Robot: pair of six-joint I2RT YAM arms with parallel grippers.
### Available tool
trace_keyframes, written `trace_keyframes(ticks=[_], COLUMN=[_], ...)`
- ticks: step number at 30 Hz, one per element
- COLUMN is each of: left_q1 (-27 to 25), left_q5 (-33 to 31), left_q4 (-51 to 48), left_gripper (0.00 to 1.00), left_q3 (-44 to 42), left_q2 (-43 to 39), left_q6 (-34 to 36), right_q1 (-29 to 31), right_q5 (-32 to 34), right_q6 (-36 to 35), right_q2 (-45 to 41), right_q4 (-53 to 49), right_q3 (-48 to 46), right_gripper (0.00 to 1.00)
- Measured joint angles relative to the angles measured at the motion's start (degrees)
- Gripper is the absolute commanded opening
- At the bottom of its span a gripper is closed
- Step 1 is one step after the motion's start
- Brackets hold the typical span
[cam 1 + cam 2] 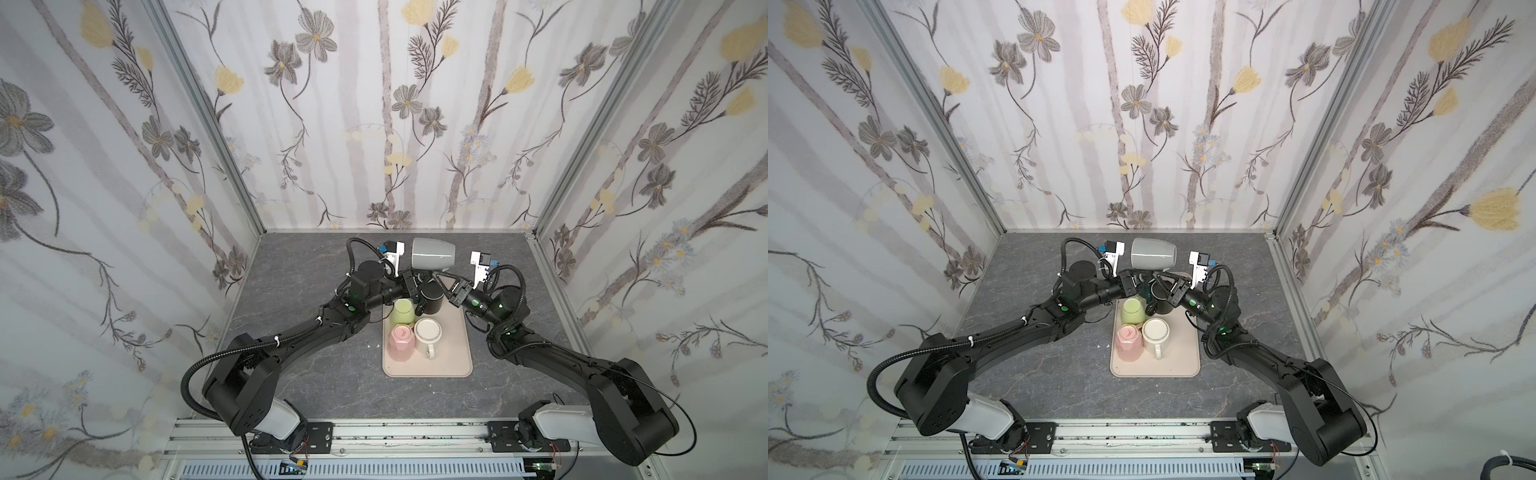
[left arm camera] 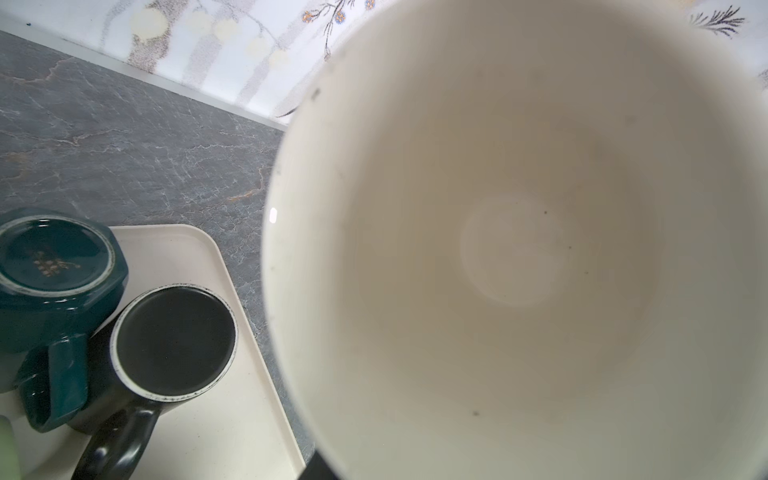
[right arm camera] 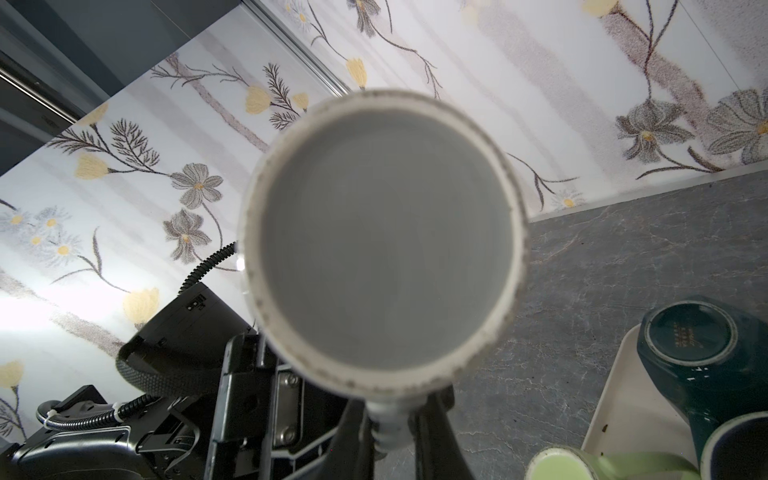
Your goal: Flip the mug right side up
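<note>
A grey mug (image 1: 433, 253) (image 1: 1153, 253) hangs on its side above the far end of the tray, its mouth to the left and its base to the right in both top views. My right gripper (image 1: 436, 276) (image 1: 1157, 276) (image 3: 388, 424) is shut on the mug's handle below its grey base (image 3: 386, 249). My left gripper (image 1: 411, 276) (image 1: 1130, 276) sits at the mug's mouth. The left wrist view is filled by the cream inside of the mug (image 2: 519, 249). Only one dark finger (image 2: 320, 467) shows outside the rim, so its grip is unclear.
A beige tray (image 1: 451, 353) (image 2: 232, 395) holds several other mugs: black (image 1: 432, 297) (image 2: 174, 340), dark green (image 2: 54, 266) (image 3: 690, 336), pale green (image 1: 404, 311), pink (image 1: 401, 340) and cream (image 1: 428, 332). Flowered walls enclose the grey marbled table (image 1: 316, 374) on three sides.
</note>
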Motion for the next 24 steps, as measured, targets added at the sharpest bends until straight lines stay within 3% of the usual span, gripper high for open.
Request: trace_keyframes(ticks=[3,7,18,24], left_q1=[0.0,0.0,0.0,-0.2], left_q5=[0.0,0.0,-1.3,-2.5], left_q4=[0.0,-1.3,-6.6,-5.2], left_gripper=[0.15,0.00,0.00,0.00], left_q3=[0.3,0.8,2.6,-0.4], left_q2=[0.0,-0.2,-1.1,-3.0], left_q6=[0.7,1.4,4.2,6.0], right_q1=[0.0,0.0,0.0,0.0], right_q5=[0.2,0.3,-0.1,-2.5], right_q6=[0.3,0.6,1.6,2.1], right_q2=[0.0,0.0,1.3,1.9], right_q4=[0.5,0.5,1.1,1.8], right_q3=[0.0,0.0,0.5,0.5], right_gripper=[0.00,0.00,0.00,0.16])
